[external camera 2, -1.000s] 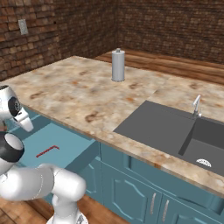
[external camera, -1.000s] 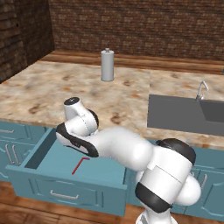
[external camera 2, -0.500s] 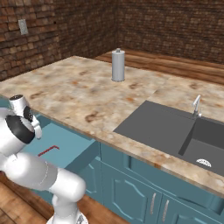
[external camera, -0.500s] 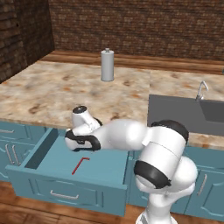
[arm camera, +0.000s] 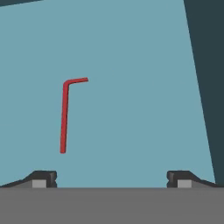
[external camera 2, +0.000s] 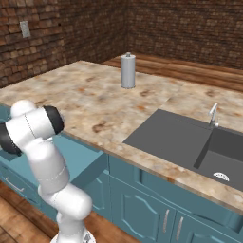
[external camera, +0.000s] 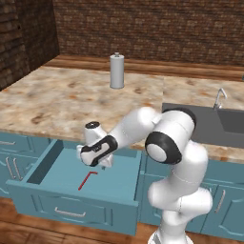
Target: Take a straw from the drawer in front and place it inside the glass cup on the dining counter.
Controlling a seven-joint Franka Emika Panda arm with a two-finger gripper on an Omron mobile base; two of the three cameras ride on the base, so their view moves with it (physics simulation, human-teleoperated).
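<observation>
Your claw (arm camera: 111, 177) hangs wide open and empty over the pulled-out drawer (external camera: 71, 183) — the red straw (arm camera: 65, 116) lies flat on its floor, untouched.

The arm is bending way forward and down to its left, elbow sticking up high, forearm sloping downward. The tool (arm camera: 112, 178) is pointing straight down with its two dark fingertips (arm camera: 43, 178) spread wide apart, gripping nothing at all.
</observation>
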